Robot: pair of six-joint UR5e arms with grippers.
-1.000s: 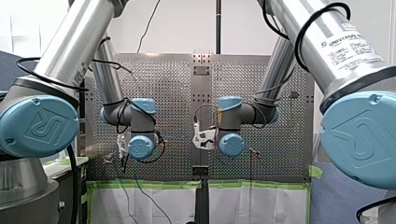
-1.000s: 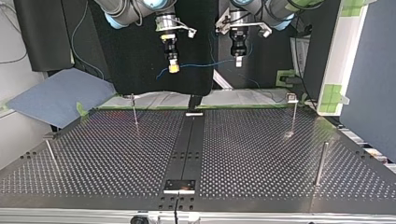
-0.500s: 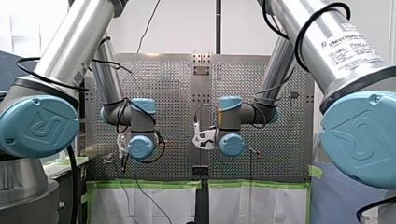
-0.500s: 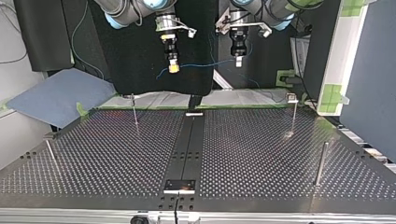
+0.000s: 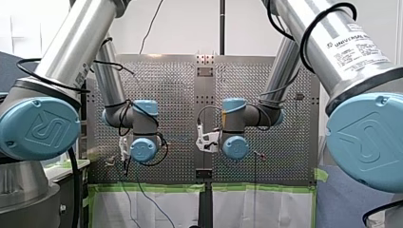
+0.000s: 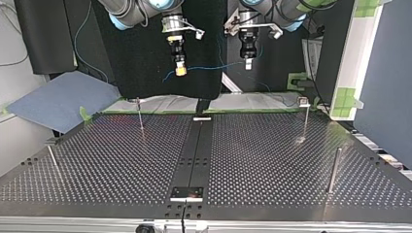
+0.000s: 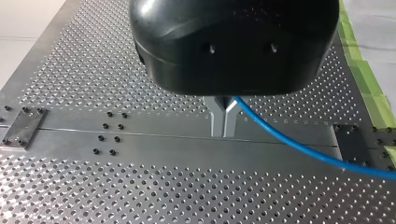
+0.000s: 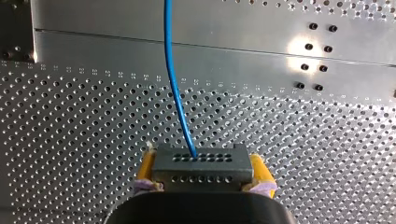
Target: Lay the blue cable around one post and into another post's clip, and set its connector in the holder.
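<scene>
My left gripper (image 7: 223,130) and right gripper (image 8: 201,169) — both clamped, pointing down.

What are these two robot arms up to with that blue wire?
The two arms hold a blue cable in the air above the perforated table. My right pincer grips the cable's dark connector between yellow pads. My left pincer is shut on the cable further along. The cable is not yet laid around any post.
</scene>
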